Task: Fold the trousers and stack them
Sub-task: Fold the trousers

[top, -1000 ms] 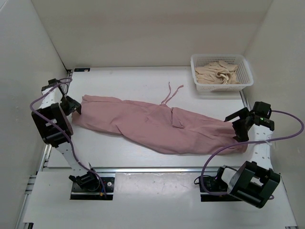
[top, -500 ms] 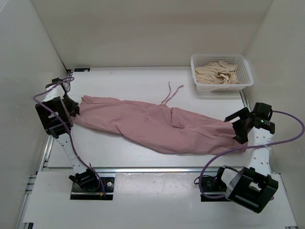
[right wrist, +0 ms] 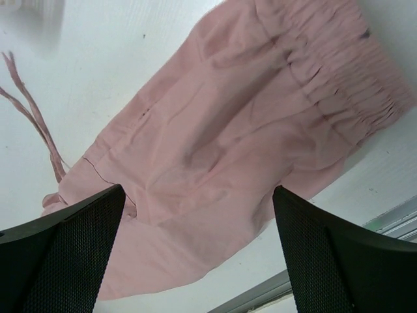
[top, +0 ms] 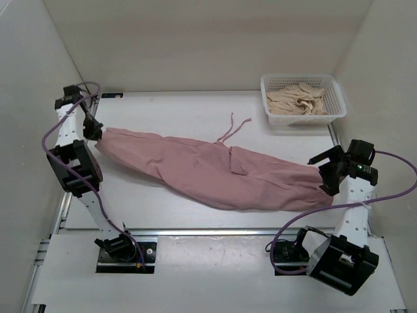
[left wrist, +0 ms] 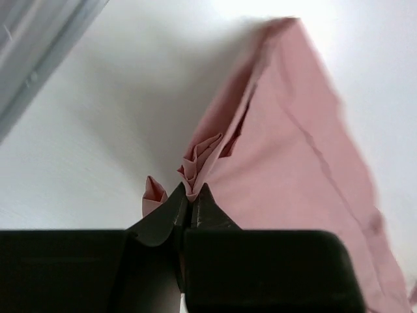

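Note:
The dusty-pink trousers (top: 215, 169) lie stretched across the table from far left to near right, with the thin drawstring (top: 229, 129) trailing toward the back. My left gripper (top: 96, 134) is shut on the leg-end hem at the trousers' left end; in the left wrist view a bunched fold of pink cloth (left wrist: 195, 163) is pinched between its closed jaws (left wrist: 191, 195). My right gripper (top: 324, 171) stands open over the gathered waistband (right wrist: 345, 78) at the right end, its fingers (right wrist: 326, 261) wide apart and holding nothing.
A white mesh basket (top: 335, 98) at the back right holds a crumpled beige garment (top: 298, 99). White walls close in the table on the left, back and right. A metal rail (top: 215, 231) runs along the near edge.
My left gripper closed on the trousers' left hem and moved toward the back left, pulling that end taut. The right gripper shifted slightly and stayed open.

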